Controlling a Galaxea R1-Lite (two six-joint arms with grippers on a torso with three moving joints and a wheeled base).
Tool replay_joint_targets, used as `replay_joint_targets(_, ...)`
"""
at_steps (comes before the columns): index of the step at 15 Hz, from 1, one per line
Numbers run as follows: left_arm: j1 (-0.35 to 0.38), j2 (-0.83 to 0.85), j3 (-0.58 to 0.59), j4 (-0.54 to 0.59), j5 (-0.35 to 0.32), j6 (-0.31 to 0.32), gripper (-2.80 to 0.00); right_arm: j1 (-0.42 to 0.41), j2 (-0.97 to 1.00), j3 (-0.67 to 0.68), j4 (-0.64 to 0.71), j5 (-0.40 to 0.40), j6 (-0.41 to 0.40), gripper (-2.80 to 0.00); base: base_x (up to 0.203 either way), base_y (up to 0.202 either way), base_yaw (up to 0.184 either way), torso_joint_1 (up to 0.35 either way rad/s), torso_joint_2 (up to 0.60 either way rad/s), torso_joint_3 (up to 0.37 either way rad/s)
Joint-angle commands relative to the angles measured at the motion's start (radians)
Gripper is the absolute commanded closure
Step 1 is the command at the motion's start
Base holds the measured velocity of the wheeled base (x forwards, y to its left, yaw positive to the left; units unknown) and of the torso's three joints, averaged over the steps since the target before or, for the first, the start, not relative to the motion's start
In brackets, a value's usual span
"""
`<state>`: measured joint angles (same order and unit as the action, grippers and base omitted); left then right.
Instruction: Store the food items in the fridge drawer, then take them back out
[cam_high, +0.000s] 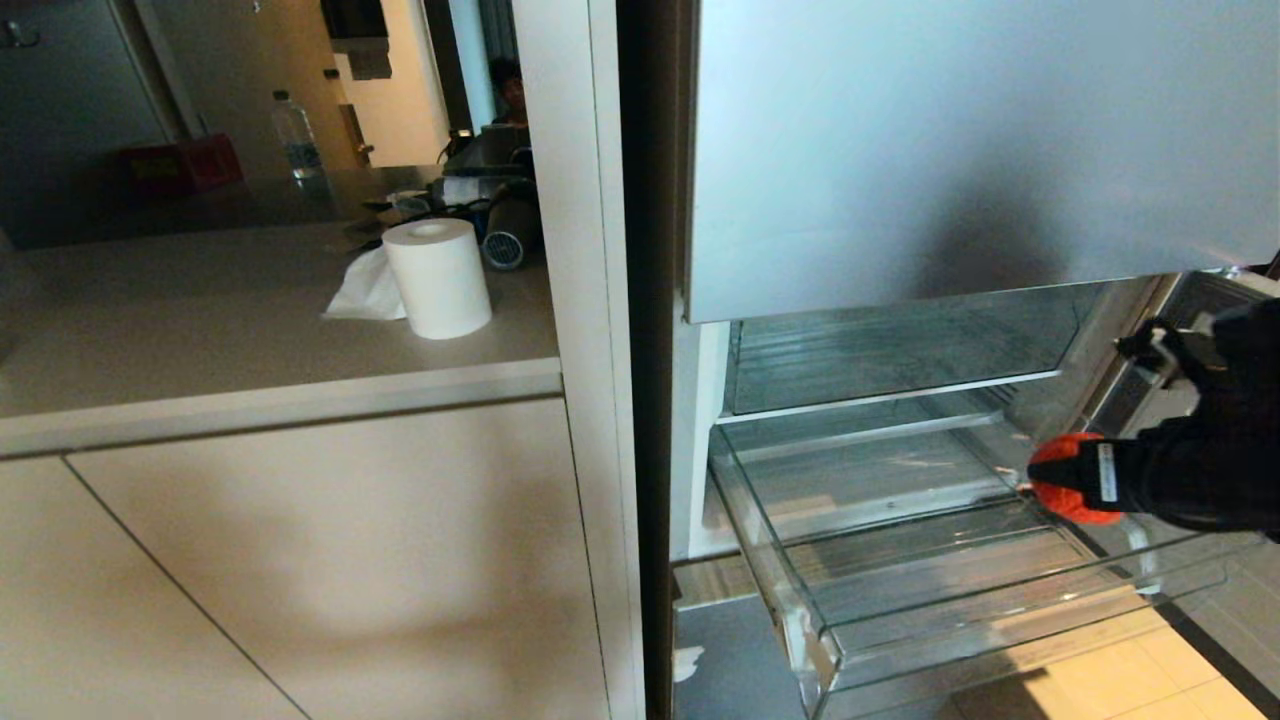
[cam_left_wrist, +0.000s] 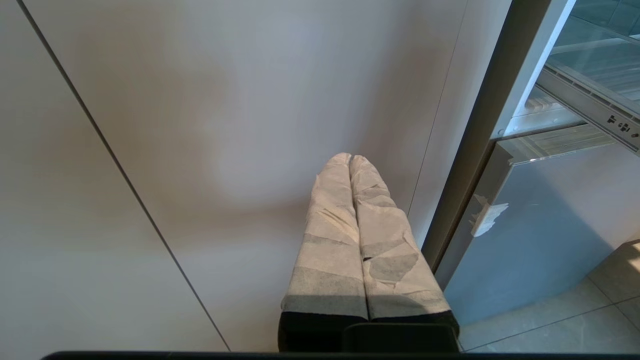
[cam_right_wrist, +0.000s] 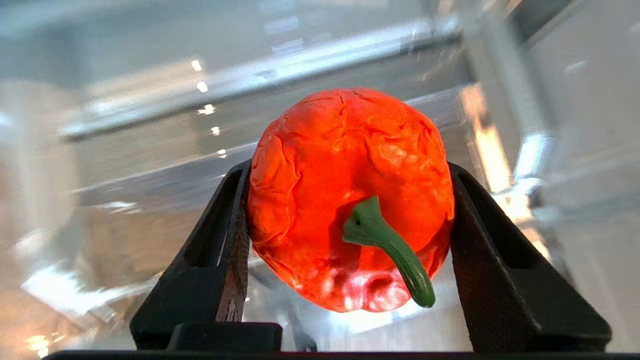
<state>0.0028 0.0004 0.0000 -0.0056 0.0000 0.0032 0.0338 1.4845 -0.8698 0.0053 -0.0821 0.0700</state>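
A fridge stands open with its clear drawer (cam_high: 800, 560) pulled out. The right gripper (cam_high: 1070, 480) reaches in from the drawer's right side, its black fingers (cam_right_wrist: 220, 260) clamped on either side of a wrinkled red-orange pepper (cam_right_wrist: 350, 200) with a green stem. The pepper hangs just above the drawer's right edge, apparently not touching the ribbed floor. The left gripper (cam_left_wrist: 350, 160) sits idle beside the cabinet front, padded fingers pressed together, holding nothing. Whether the pepper is going in or coming out cannot be told.
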Motion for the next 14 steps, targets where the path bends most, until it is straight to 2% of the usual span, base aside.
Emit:
replay_joint_targets(1,0.000,-0.002,0.002,-0.001,0.000,0.000,0.00,0.017,-0.290,0.079,-0.001,0.000,-0.002,0.00,0.000,0.000,0.000,0.000,0.00,0.000)
replay_joint_targets(9,0.000,-0.002,0.002,-0.001,0.000,0.000,0.00,0.029,-1.064,0.408,0.007,-0.005,-0.017,0.00,0.000,0.000,0.000,0.000,0.00,0.000)
replay_joint_targets(11,0.000,-0.002,0.002,-0.001,0.000,0.000,0.00,0.029,-1.194,0.546,0.017,-0.009,-0.041,0.00,0.000,0.000,0.000,0.000,0.00,0.000)
replay_joint_targets(14,0.000,-0.002,0.002,-0.001,0.000,0.000,0.00,0.026,-1.222,0.688,0.022,-0.010,-0.052,0.00,0.000,0.000,0.000,0.000,0.00,0.000)
